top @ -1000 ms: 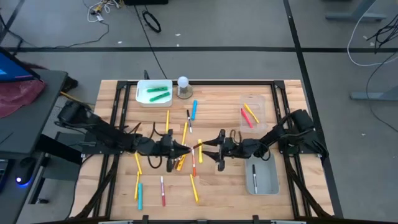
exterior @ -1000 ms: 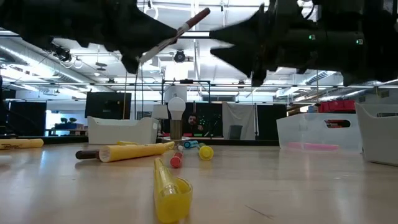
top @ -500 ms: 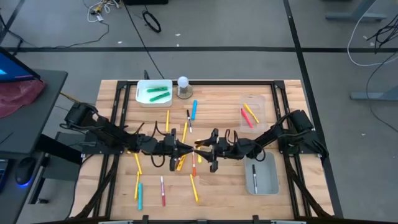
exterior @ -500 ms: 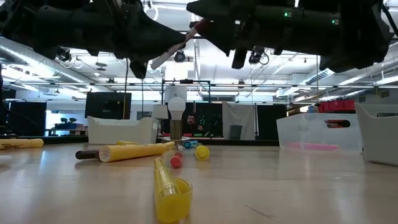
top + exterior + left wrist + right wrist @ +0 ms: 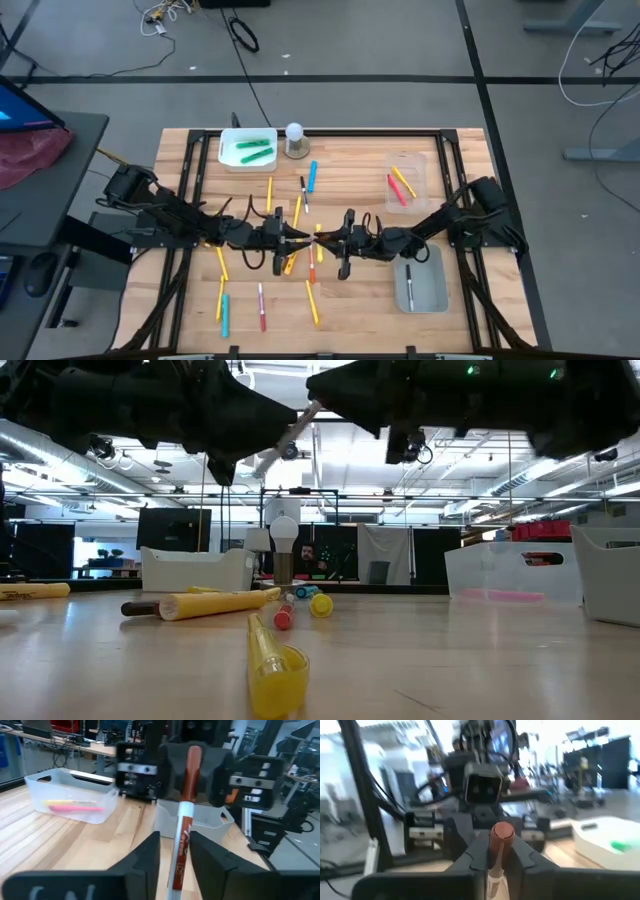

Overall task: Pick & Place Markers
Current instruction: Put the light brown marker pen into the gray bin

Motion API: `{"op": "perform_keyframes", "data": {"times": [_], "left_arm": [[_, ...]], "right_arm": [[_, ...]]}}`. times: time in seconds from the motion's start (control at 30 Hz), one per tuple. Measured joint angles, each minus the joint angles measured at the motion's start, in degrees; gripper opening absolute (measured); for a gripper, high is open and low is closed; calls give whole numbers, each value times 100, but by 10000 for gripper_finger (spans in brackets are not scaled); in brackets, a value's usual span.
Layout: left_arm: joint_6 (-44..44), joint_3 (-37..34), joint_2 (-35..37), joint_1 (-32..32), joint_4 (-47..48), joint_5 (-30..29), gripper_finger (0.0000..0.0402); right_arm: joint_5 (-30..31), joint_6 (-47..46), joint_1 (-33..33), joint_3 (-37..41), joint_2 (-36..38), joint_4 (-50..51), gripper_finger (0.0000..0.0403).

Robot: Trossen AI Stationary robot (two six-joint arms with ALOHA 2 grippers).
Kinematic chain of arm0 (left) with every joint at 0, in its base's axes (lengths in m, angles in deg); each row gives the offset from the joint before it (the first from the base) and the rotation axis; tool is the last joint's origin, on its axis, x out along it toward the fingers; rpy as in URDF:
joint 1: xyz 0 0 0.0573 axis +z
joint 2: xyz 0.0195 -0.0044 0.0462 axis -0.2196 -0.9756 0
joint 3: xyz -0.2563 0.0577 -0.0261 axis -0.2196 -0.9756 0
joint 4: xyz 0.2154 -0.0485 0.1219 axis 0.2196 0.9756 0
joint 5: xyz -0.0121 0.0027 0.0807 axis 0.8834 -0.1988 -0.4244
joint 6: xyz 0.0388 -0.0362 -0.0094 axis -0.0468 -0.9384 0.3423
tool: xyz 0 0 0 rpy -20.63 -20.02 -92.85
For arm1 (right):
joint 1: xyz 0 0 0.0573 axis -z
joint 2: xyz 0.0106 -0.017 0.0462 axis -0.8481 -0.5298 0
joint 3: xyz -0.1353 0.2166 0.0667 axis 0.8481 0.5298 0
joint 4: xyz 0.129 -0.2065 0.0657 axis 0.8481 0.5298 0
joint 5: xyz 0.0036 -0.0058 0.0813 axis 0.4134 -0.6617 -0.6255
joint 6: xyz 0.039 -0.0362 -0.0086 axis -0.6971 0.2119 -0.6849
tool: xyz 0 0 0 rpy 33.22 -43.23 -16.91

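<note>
Marker above table centre, between left hand and right hand.

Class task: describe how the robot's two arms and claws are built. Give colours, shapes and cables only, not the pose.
Both arms are dark, nearly black, and jointed. Black cables loop off the left arm near the left claw and off the right arm near the right claw. Each claw has two flat, wedge-shaped dark fingers. Small green lights glow on the arm bodies in the low view.
</note>
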Motion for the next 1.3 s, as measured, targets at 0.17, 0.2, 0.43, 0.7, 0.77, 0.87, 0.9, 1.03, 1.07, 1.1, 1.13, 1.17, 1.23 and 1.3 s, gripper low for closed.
{"op": "perform_keyframes", "data": {"times": [0.17,0.2,0.43,0.7,0.77,0.87,0.9,1.03,1.07,1.1,1.13,1.17,1.23,1.3], "left_arm": [[-11,0,0,2,148,-17,161],[-14,0,0,2,181,-15,169],[-18,0,0,0,430,2,194],[-19,0,0,0,552,13,185],[-20,0,0,0,599,20,184],[-20,0,0,0,619,20,183],[-20,0,0,0,642,20,183],[-17,0,0,0,643,-10,183],[-15,0,0,0,641,-15,183],[-15,0,0,0,638,-17,183],[-17,0,0,0,641,-17,183],[-17,0,0,0,641,-16,183],[-17,0,0,0,639,-17,183],[-17,0,0,0,638,-17,183]], "right_arm": [[750,-295,-390,-127,1282,2809,32],[826,-487,-474,-225,1600,3580,30],[772,-3554,-1073,-1451,3159,9545,30],[445,-7819,-2134,-1570,3613,12607,30],[414,-8639,-2388,-1570,3504,12879,31],[322,-9581,-2656,-1570,3278,13159,31],[284,-9840,-2702,-1570,3188,13248,31],[-409,-10674,-2722,-1388,2846,13379,31],[-647,-10817,-2707,-1301,2779,13349,31],[-863,-10917,-2687,-1195,2730,13267,31],[-1035,-10980,-2678,-1072,2699,13156,31],[-1141,-11047,-2672,-950,2691,13047,31],[-1207,-11175,-2662,-683,2703,12753,31],[-1263,-11268,-2651,-423,2737,12440,31]]}}
